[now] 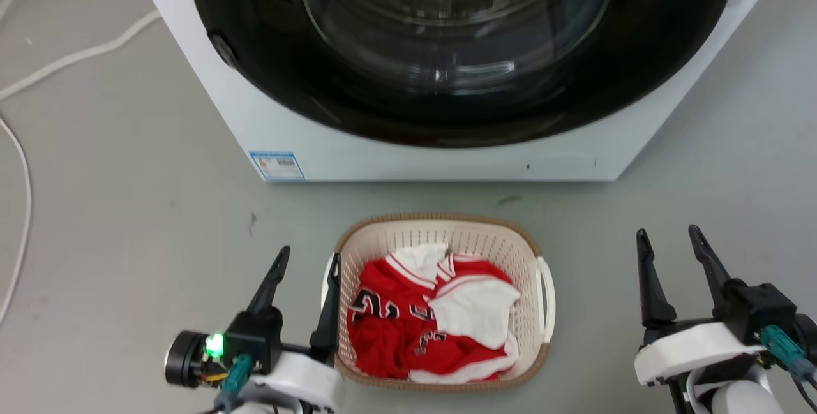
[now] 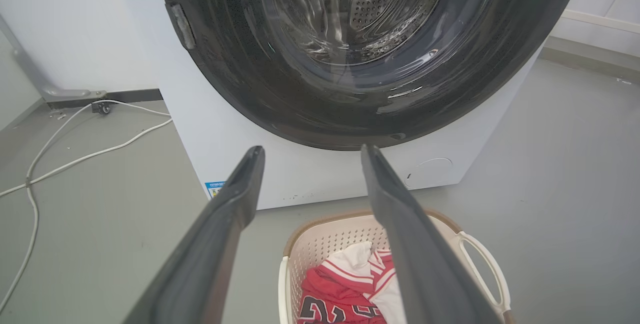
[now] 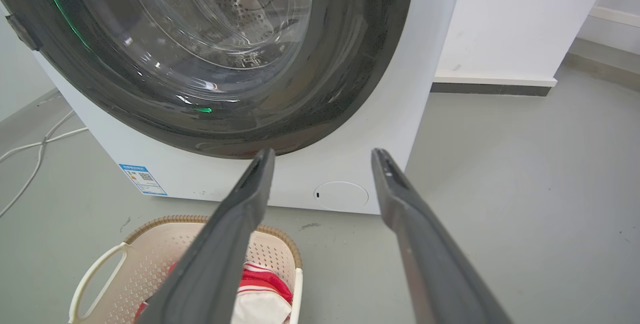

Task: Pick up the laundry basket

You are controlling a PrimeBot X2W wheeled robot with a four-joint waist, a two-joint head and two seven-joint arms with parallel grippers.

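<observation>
We note the laundry basket (image 1: 440,218) on the floor (image 1: 127,222) before the washing machine (image 1: 396,159). Left end effector (image 1: 308,258) gapes empty just beside it; right end effector (image 1: 667,234) gapes empty, well apart.

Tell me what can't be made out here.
Head view: left handle of the laundry basket, behind a finger of the left tool; contact unclear.
Head view: basket floor, under red and white clothes.
Head view: top of the washing machine, cut off by the edge; its blue label, too small.
</observation>
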